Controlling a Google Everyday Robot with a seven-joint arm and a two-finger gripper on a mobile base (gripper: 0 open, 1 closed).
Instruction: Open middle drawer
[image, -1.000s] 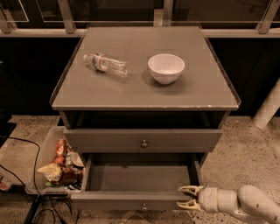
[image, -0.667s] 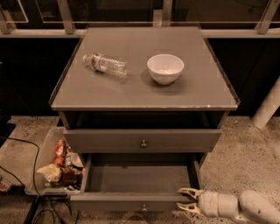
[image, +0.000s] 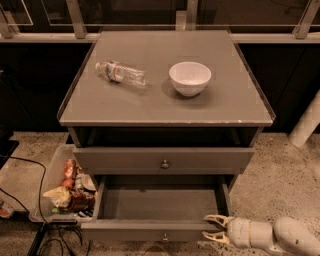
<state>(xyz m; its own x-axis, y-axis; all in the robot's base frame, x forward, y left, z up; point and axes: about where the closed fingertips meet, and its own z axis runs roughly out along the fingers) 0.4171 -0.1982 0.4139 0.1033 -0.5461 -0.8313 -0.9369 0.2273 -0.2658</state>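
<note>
The middle drawer (image: 162, 202) is pulled out toward me. Its plain grey box is empty, and its flat front (image: 125, 231) carries a small round knob (image: 164, 236) at the bottom edge of the view. Above it, the wider top drawer front (image: 120, 160) with its knob (image: 164, 163) is closed. The lowest drawer is hidden under the open one. My gripper (image: 213, 227) is at the lower right, beside the right front corner of the open drawer. Its pale fingers (image: 216, 218) are spread apart and hold nothing.
A plastic bottle (image: 121, 73) lies on the cabinet top (image: 150, 102), next to a white bowl (image: 190, 77). A clear bin of snack packs (image: 65, 190) sits on the floor at the cabinet's left, with cables (image: 47, 240) in front of it. A white post (image: 306, 122) stands at the right.
The gripper has opened partway at the drawer's right front corner. The drawer stays pulled out the same amount.
</note>
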